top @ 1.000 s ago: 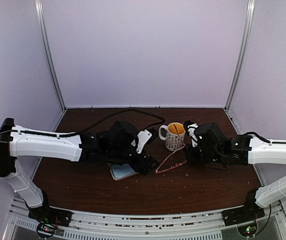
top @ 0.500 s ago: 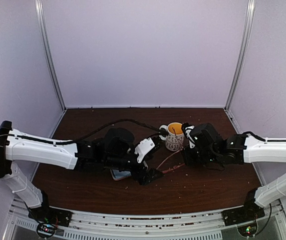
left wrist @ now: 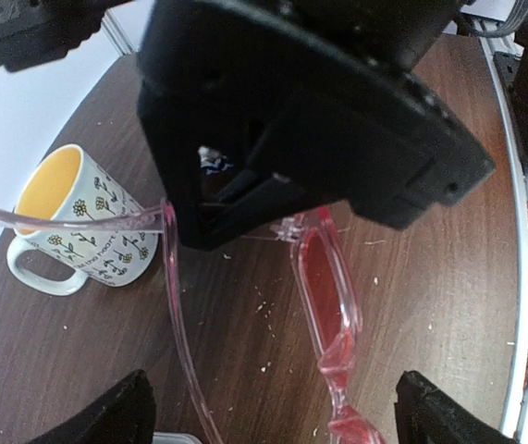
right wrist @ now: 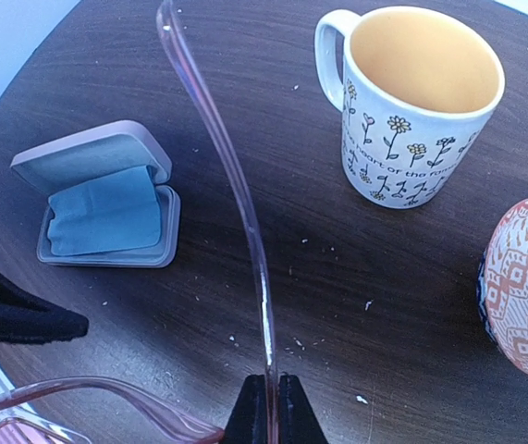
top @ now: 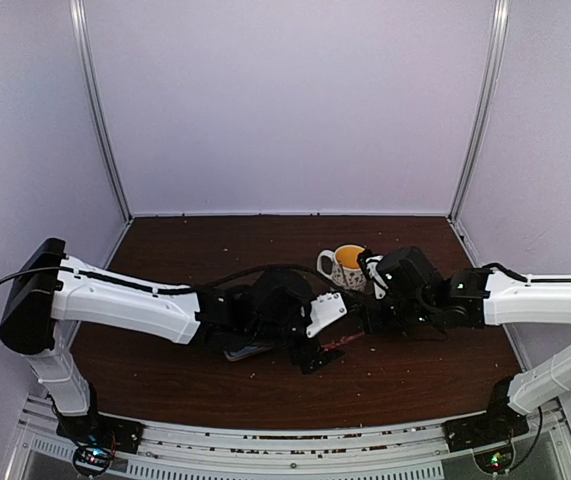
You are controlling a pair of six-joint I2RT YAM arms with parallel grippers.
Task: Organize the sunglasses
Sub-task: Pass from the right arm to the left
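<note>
Right fingers [right wrist: 250, 413], pressed together, pinch one slim temple of the sunglasses [left wrist: 324, 277], at 6 o'clock from the mug [right wrist: 421, 102], while left fingers [left wrist: 106, 421] spread wide astride the light, probably fragile frame, best gripped near a hinge.

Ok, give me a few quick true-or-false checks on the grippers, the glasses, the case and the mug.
1. The right gripper pinches one temple of the sunglasses. True.
2. The left gripper is shut on the sunglasses. False: the left gripper's jaws stand wide open.
3. The case is closed. False: the case lies open with a blue cloth inside.
4. The mug stands upright. True.
</note>
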